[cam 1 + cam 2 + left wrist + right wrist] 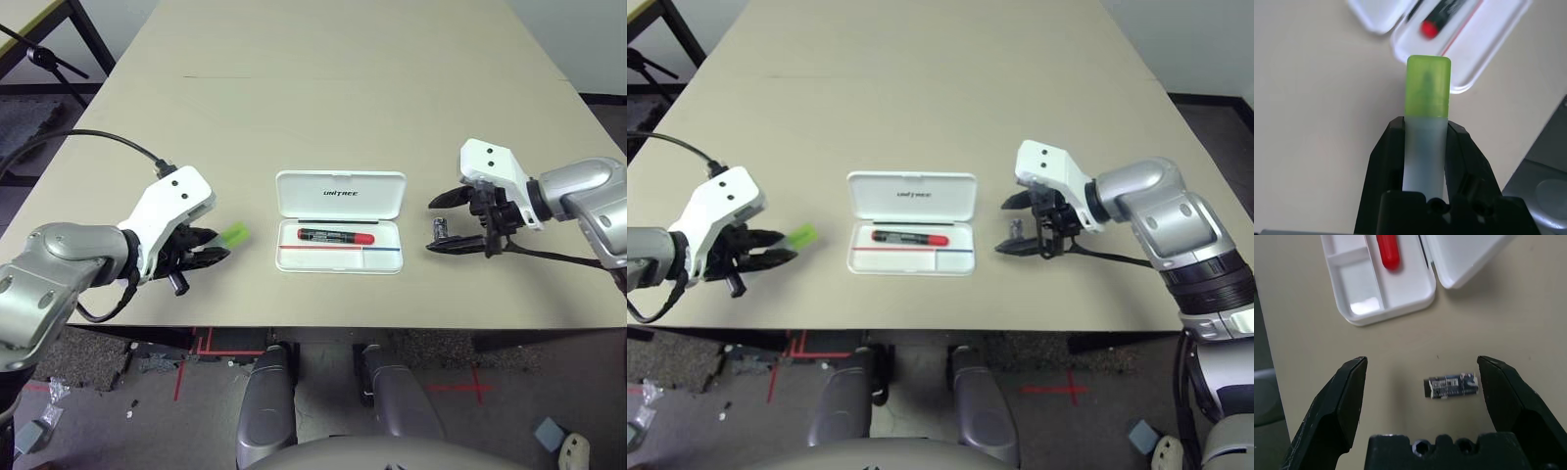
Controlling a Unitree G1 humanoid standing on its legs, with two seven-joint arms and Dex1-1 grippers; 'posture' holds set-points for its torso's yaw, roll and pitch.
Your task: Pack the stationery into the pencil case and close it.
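So the left gripper (1422, 147) has its two black fingers (1383, 161) clamped on the frosted white body of a flat plastic stick with a lime-green cap (1428, 85). The capped end pokes out past the fingertips, and the stick's long axis runs straight along the fingers, pointing toward the case. It's held up off the tan bench (323, 88), not lying on it.

Over on the other side, the right gripper (1422, 382) is spread wide with nothing in it. Down on the bench between its two black fingers (1344, 396) lies one stubby dark grey cylinder (1452, 386) with a label on it, lying crosswise to the fingers so its ends face the two fingertips. It sits nearer one finger but isn't clearly touching either.

Out past both sets of fingertips, in the middle between the two grippers, is the white hard-plastic hinged pencil case with rounded corners (339, 235). It's open, lid (340, 194) laid back flat on the far side with "UNITREE" printed on it. Inside the tray there's one black-and-red marker pen (337, 236), lying along the length of the case with its red end toward the right gripper's side. A thin red-and-blue line runs along the tray in front of the pen.

Count: one pen in the case, one stick in the left fingers, one cylinder on the bench.
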